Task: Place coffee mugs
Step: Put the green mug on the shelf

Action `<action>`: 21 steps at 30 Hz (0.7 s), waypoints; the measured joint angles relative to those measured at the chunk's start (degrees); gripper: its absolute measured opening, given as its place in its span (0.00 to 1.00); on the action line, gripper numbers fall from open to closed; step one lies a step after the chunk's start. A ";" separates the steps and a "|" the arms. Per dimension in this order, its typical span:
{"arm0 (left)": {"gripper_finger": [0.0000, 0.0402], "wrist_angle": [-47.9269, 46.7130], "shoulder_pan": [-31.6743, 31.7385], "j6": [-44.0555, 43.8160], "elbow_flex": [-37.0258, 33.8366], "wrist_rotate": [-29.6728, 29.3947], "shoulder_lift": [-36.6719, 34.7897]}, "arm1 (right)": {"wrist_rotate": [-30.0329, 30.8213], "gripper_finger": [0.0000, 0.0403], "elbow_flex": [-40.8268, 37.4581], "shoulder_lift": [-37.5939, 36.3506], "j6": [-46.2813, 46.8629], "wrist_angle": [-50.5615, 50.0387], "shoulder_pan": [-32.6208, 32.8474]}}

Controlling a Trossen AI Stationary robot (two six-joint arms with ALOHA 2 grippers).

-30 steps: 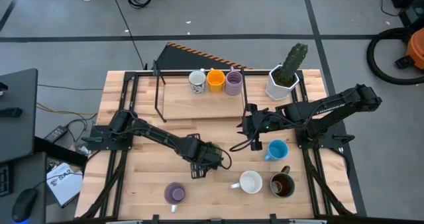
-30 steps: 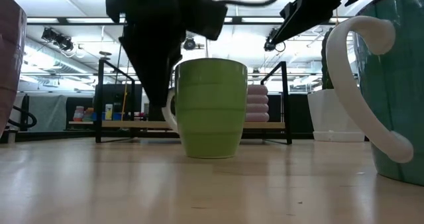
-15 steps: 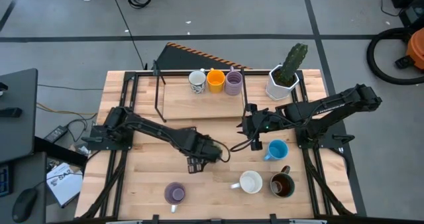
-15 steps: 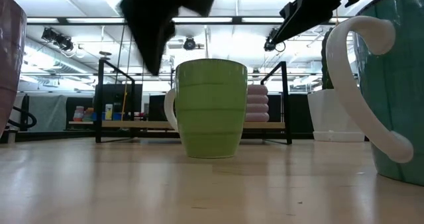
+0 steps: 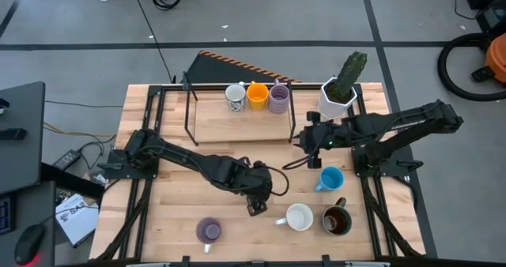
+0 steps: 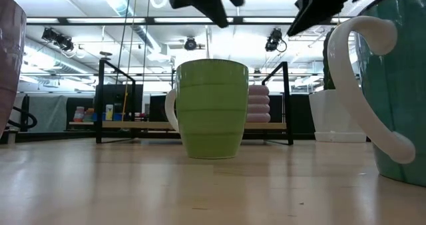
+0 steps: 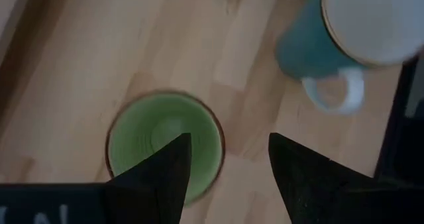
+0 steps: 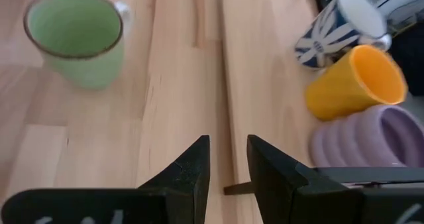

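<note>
Mugs on a wooden table, both arms empty-handed.

High view: the left gripper (image 5: 254, 206) has slid rightward from a second ago, now over the green ribbed ceramic mug (image 5: 254, 185); the right gripper (image 5: 303, 138) has pulled back toward the rack.
Low view: the green mug (image 6: 212, 108) stands upright and empty, now unobstructed.
Left wrist view: fingers (image 7: 159, 177) half open above the empty green mug (image 7: 162, 141), holding nothing.
Right wrist view: fingers (image 8: 189, 174) part-open, empty.
No readable writing.
</note>
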 joint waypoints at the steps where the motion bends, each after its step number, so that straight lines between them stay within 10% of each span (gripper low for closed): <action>1: 0.52 0.34 0.20 -0.19 0.00 -0.08 0.12 | -0.02 0.26 0.00 -0.69 0.02 0.07 -0.11; 21: 0.52 1.08 2.08 0.10 -0.28 1.17 5.91 | -3.30 0.26 0.02 -2.39 -0.47 1.65 -0.37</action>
